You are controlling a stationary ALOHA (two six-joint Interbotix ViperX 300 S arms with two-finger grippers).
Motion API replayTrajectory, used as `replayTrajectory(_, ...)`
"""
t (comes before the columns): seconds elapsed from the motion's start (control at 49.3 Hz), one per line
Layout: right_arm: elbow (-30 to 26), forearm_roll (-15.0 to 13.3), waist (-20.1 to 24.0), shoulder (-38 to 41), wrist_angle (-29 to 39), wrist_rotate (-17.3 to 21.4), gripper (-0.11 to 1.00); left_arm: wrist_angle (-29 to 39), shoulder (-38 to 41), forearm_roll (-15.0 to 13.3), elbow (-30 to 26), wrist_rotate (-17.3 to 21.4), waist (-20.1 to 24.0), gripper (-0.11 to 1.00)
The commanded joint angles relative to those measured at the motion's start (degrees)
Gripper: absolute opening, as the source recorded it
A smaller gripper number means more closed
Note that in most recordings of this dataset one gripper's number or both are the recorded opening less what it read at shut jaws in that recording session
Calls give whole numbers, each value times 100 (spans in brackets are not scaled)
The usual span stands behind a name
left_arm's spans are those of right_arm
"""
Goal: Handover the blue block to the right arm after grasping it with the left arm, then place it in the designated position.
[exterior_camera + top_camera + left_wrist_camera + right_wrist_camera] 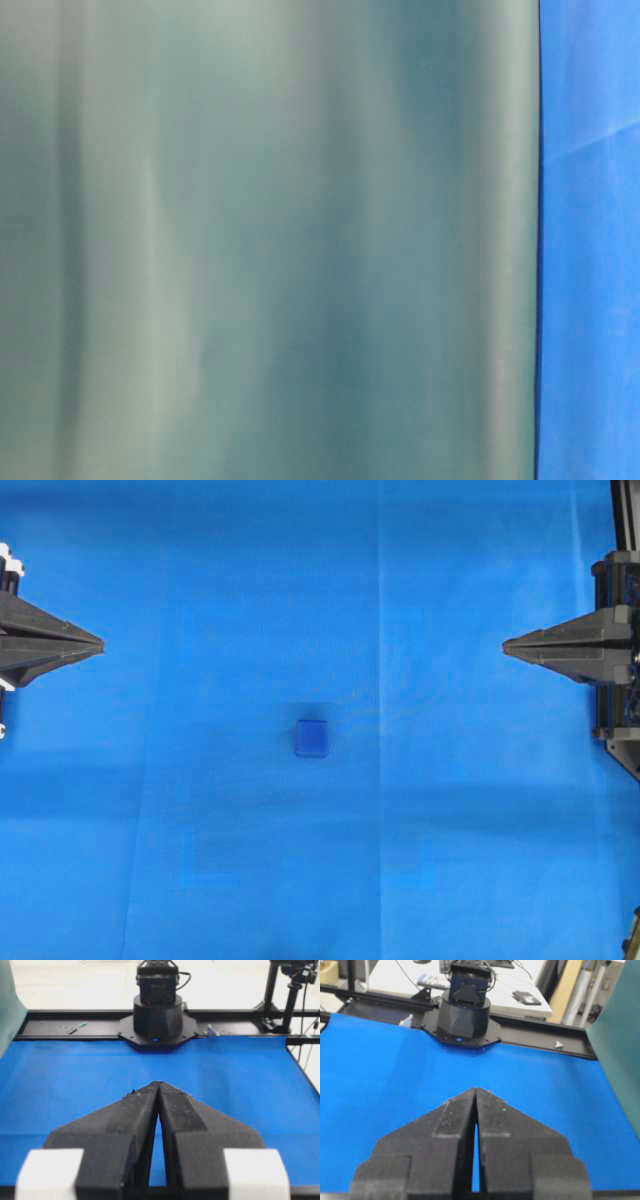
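The blue block (312, 738), a small dark royal-blue cube, rests alone near the middle of the blue cloth (200, 600) in the overhead view. My left gripper (100, 643) sits at the left edge, shut, tips touching, holding nothing. My right gripper (506, 647) mirrors it at the right edge, also shut and empty. Both point toward the centre, each far from the block. The left wrist view shows the left gripper (158, 1083) with tips pressed together and white blocks at the finger bases. In the right wrist view the right gripper (475, 1089) is likewise closed. Neither wrist view shows the block.
The opposite arm's black base (156, 1020) stands at the far side of the cloth in the left wrist view, and the other base (462, 1015) in the right wrist view. A grey-green panel (270, 240) fills most of the table-level view. Black frame rails (60, 1027) border the cloth.
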Motion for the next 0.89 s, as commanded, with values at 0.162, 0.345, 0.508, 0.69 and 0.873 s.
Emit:
replayTrajectory(0.162,-141,-9,-9,62,-35,9,2,-44,44,9,-105,0,-9,2)
replayTrajectory(0.345,-149,35,-18,79,-53,79,42,-44,44,9,-105,-9,-9,46)
replayTrajectory(0.508,-149,44,-26,149,-70,88,88,-35,44,9,-97,0,0,88)
replayTrajectory(0.69,-158,70,-35,176,-79,88,97,-26,53,9,-97,0,-9,93)
replayTrajectory(0.873,-158,70,-44,185,-79,88,97,-167,185,9,-123,-9,0,93)
